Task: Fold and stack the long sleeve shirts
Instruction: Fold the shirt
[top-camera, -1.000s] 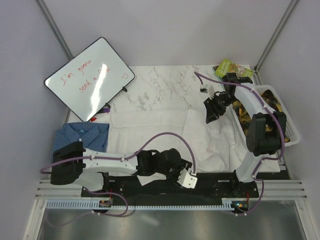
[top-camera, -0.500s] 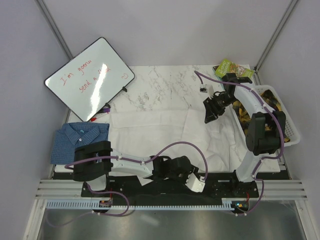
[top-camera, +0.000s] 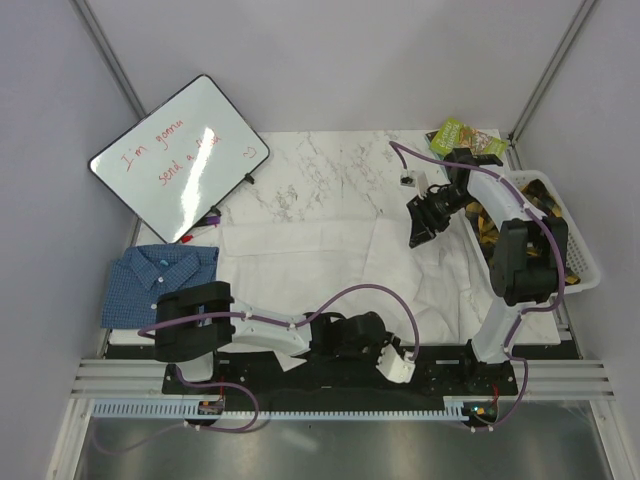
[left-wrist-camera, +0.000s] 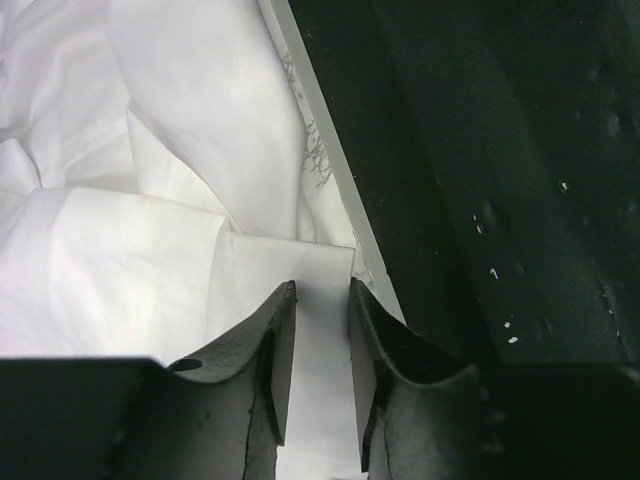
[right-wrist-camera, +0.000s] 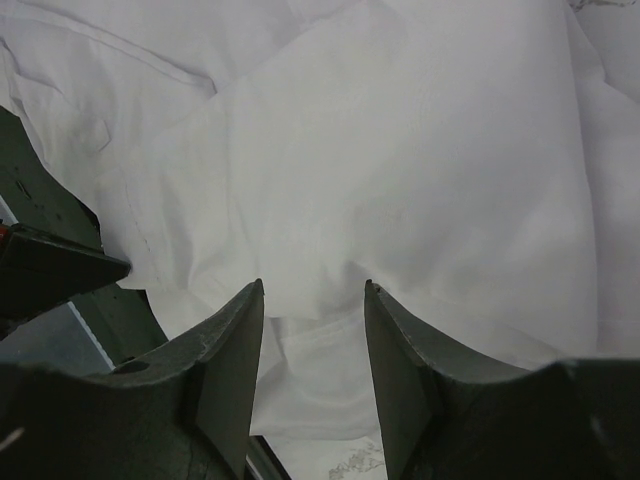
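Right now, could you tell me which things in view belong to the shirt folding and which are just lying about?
For the job: white shirt, blue checked shirt.
Lying about: whiteboard, basket, green packet.

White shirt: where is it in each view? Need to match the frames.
Top external: white shirt spread flat over the middle and near part of the table.
Left wrist: fills the left half, one corner reaching the table's edge.
Right wrist: fills nearly the whole picture.
Shared landmark: marble table, a thin strip in left wrist, a sliver at the bottom in right wrist.
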